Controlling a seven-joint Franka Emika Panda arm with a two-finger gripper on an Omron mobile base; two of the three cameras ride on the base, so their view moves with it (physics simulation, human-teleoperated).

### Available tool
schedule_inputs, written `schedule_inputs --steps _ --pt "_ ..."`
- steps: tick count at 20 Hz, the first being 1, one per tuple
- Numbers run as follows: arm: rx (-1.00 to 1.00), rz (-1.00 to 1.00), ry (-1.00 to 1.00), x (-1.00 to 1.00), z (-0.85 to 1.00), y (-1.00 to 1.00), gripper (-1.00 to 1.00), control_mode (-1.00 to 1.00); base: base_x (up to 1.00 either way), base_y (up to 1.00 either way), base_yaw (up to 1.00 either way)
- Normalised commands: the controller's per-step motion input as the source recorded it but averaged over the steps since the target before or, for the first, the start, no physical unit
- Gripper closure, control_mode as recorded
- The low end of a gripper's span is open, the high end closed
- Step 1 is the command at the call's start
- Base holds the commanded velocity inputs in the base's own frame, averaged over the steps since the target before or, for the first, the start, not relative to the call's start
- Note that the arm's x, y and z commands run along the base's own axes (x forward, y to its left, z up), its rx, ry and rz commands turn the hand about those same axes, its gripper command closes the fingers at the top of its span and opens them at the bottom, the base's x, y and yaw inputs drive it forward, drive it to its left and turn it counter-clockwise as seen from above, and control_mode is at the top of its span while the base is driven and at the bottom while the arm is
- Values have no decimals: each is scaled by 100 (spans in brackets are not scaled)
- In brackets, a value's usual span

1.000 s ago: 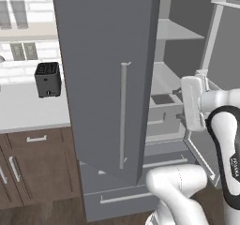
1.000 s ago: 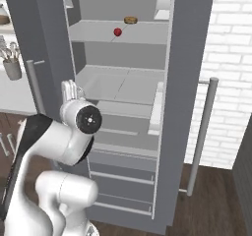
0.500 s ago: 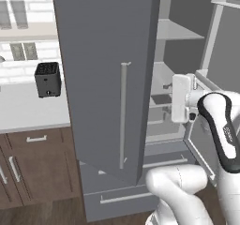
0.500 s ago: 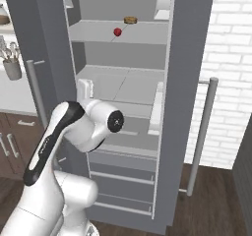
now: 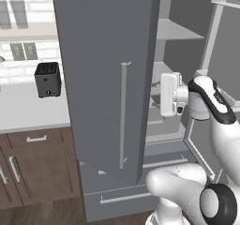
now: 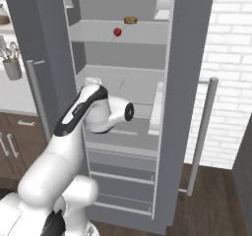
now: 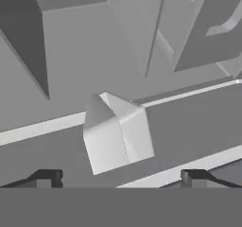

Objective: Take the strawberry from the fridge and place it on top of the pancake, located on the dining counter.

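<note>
you're facing the fridge (image 6: 189,58) with its doors swung wide. the strawberry (image 6: 117,32) sits on the fridge's upper shelf (image 6: 142,33), just left of a flat brown round food item (image 6: 130,20). your fingers (image 7: 47,178) are spread apart and empty, down at the fridge's middle level, well below the strawberry.

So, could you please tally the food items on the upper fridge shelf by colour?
Red: 1, the strawberry
Brown: 1, the flat round food item
Total: 2, both on the fridge shelf above the arm.
</note>
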Motion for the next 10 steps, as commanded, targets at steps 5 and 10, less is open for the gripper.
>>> schedule_inputs --steps 5,10 --pt "0 16 -8 22 -16 9 -100 -100 0 0 0" --pt "0 5 -19 -5 -1 39 -100 -100 0 0 0"
